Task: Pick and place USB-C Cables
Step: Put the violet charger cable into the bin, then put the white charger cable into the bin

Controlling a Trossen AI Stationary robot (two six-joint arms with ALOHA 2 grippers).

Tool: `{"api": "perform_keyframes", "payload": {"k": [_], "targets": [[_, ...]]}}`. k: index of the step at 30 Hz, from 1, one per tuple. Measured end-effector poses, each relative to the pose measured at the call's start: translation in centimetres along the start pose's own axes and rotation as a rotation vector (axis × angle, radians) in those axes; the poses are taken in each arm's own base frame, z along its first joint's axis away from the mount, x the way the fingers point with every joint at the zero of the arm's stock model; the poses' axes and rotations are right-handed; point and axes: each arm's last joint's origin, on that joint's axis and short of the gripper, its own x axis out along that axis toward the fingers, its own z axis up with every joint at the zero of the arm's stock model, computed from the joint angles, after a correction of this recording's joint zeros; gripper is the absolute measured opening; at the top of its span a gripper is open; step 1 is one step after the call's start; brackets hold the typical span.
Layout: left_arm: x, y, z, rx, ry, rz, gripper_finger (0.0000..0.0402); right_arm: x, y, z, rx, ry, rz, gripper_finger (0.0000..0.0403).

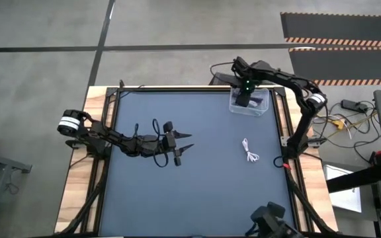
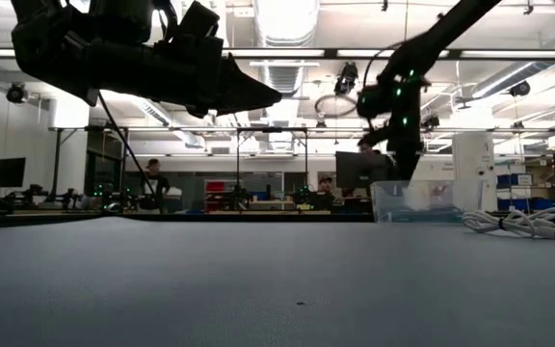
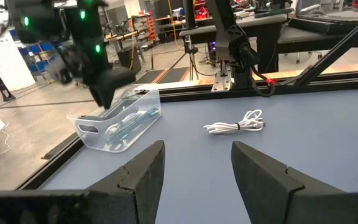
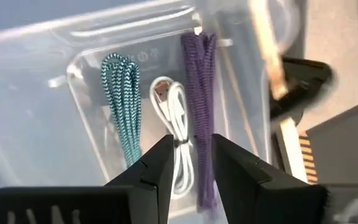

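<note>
High view: my right gripper hangs over the clear bin at the table's far right, my left gripper waits open mid-table, and one white cable lies on the mat near the right edge. Right wrist view: my fingers stand slightly apart, holding nothing, above the teal cable, a second white cable and the purple cable lying side by side in the bin.

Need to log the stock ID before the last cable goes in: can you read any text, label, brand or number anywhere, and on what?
No text is readable in any view.
Clear bin: a faint embossed mark on its base, too blurred to read.
White cable on the table: no label visible.
Teal cable, purple cable and white cable in the bin: no tags or print.
</note>
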Motion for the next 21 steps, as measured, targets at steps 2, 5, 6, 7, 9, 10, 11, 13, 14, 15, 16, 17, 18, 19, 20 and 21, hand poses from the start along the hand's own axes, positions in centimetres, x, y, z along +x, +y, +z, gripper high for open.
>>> {"api": "perform_keyframes", "payload": {"k": [2, 5, 6, 7, 9, 10, 11, 13, 14, 15, 16, 17, 18, 19, 20, 21], "targets": [[0.0, 0.0, 0.0, 0.0, 0.0, 0.0, 0.017, -1.4, 0.3, -0.3, 0.038, -0.029, 0.0, 0.0099], [0.0, 0.0, 0.0, 0.0, 0.0, 0.0, 0.017, -3.7, 1.1, -0.7, 0.09, -0.108, 0.042, 0.01], [0.0, 0.0, 0.0, 0.0, 0.0, 0.0, 0.017, -4.5, 1.5, -0.7, 0.11, -0.142, 0.06, 0.0099], [0.0, 0.0, 0.0, 0.0, 0.0, 0.0, 0.017, -5.3, 1.8, -0.8, 0.137, -0.175, 0.084, 0.0098], [0.0, 0.0, 0.0, 0.0, 0.0, 0.0, 0.017, -6.8, 2.8, -1.0, 0.175, -0.238, 0.143, 0.0095], [0.0, 0.0, 0.0, 0.0, 0.0, 0.0, 0.017, -7.5, 3.5, -1.1, 0.191, -0.266, 0.177, 0.0095], [0.0, 0.0, 0.0, 0.0, 0.0, 0.0, 0.017, -8.1, 4.1, -1.2, 0.205, -0.292, 0.209, 0.0094], [0.0, 0.0, 0.0, 0.0, 0.0, 0.0, 0.017, -9.3, 5.7, -1.5, 0.227, -0.333, 0.251, 0.0093], [0.0, 0.0, 0.0, 0.0, 0.0, 0.0, 0.017, -9.8, 6.5, -1.6, 0.238, -0.343, 0.263, 0.0093], [0.0, 0.0, 0.0, 0.0, 0.0, 0.0, 0.017, -10.2, 7.3, -1.8, 0.246, -0.349, 0.277, 0.0093], [0.0, 0.0, 0.0, 0.0, 0.0, 0.0, 0.017, -10.4, 8.2, -2.1, 0.255, -0.347, 0.291, 0.0093], [0.0, 0.0, 0.0, 0.0, 0.0, 0.0, 0.017, -10.7, 9.1, -2.3, 0.266, -0.345, 0.306, 0.0093], [0.0, 0.0, 0.0, 0.0, 0.0, 0.0, 0.017, -10.8, 10.0, -2.5, 0.269, -0.34, 0.321, 0.0093], [0.0, 0.0, 0.0, 0.0, 0.0, 0.0, 0.017, -10.9, 10.8, -2.7, 0.271, -0.333, 0.335, 0.0093], [0.0, 0.0, 0.0, 0.0, 0.0, 0.0, 0.017, -10.9, 11.7, -2.9, 0.27, -0.324, 0.349, 0.0093], [0.0, 0.0, 0.0, 0.0, 0.0, 0.0, 0.017, -10.8, 12.6, -3.2, 0.271, -0.312, 0.362, 0.0093]]}}
